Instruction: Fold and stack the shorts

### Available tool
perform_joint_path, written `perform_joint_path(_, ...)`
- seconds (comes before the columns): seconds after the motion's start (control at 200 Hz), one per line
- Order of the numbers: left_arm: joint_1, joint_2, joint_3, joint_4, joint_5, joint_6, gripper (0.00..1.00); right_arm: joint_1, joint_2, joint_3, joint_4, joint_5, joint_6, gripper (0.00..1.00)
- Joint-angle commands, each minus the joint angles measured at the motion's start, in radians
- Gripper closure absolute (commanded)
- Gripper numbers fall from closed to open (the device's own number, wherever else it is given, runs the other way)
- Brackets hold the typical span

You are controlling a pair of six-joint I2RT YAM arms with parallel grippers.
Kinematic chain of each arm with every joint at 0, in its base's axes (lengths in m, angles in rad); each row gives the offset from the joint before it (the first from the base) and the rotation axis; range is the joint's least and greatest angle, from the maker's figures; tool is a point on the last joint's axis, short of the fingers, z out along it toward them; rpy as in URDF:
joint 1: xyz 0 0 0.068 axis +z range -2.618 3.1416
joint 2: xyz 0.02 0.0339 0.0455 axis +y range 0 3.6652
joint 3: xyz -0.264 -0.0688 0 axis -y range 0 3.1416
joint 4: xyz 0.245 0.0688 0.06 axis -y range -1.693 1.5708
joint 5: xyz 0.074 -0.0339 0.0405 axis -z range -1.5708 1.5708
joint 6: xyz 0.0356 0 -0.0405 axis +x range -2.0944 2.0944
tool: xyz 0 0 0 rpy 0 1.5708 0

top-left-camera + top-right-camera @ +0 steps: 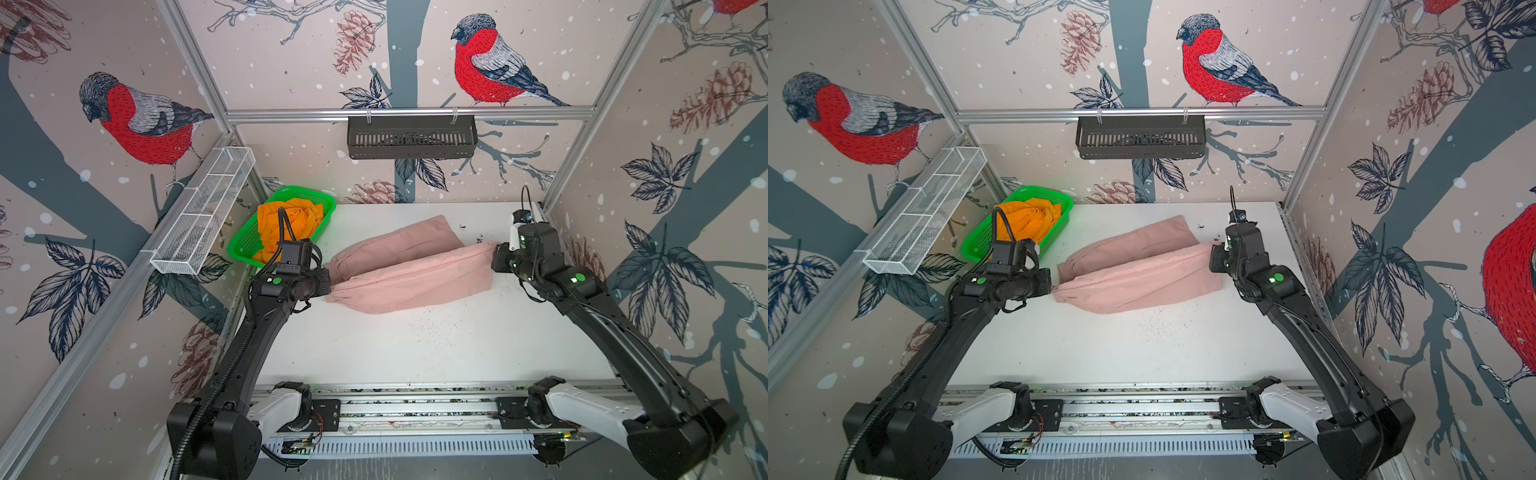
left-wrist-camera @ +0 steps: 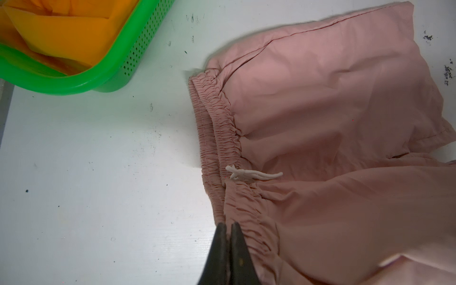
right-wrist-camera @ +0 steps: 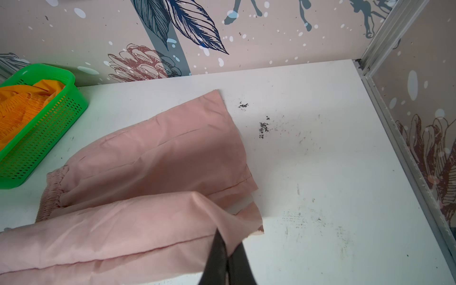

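Observation:
The pink shorts [image 1: 409, 266] [image 1: 1138, 270] lie across the middle of the white table, half folded, with the near half lifted between both grippers. My left gripper [image 1: 328, 286] [image 2: 229, 225] is shut on the gathered waistband [image 2: 217, 128] near the white drawstring [image 2: 249, 174]. My right gripper [image 1: 496, 253] [image 3: 228, 243] is shut on the hem corner of a leg of the pink shorts [image 3: 153, 172]. The orange shorts [image 1: 286, 224] [image 1: 1025, 222] [image 2: 64, 34] [image 3: 22, 108] lie crumpled in the green basket [image 1: 243, 245] [image 1: 978, 241] [image 2: 103, 81] [image 3: 37, 148].
The basket stands at the table's back left, just behind my left gripper. A white wire rack [image 1: 203, 212] hangs on the left wall and a black slotted shelf [image 1: 411, 139] on the back wall. Dark specks [image 3: 264, 127] dot the table [image 1: 415, 353] to the shorts' right.

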Motion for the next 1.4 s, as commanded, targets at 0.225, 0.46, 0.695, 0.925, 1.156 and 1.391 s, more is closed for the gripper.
perform_joint_path(0.225, -0.031, -0.126, 0.030, -0.092, -0.044, -0.018, 1.00, 0.084, -0.196, 0.001, -0.129, 0.075, 0.046, 0.99)
perform_joint_path(0.46, -0.029, -0.089, 0.013, -0.042, -0.066, -0.017, 1.00, 0.049, -0.022, 0.073, -0.027, 0.057, -0.059, 0.99)
perform_joint_path(0.695, -0.003, 0.056, 0.037, -0.003, -0.121, -0.006, 1.00, -0.056, 0.256, 0.174, 0.090, -0.098, -0.132, 0.99)
perform_joint_path(0.925, 0.070, 0.257, 0.107, 0.022, -0.121, 0.025, 1.00, -0.134, 0.506, 0.299, 0.114, -0.187, -0.169, 0.99)
perform_joint_path(1.156, 0.072, 0.497, 0.273, -0.006, -0.104, 0.020, 1.00, -0.189, 0.694, 0.381, 0.153, -0.260, -0.185, 0.99)
perform_joint_path(1.391, 0.072, 0.587, 0.365, 0.015, -0.138, 0.005, 1.00, -0.218, 0.819, 0.500, 0.154, -0.291, -0.196, 0.99)
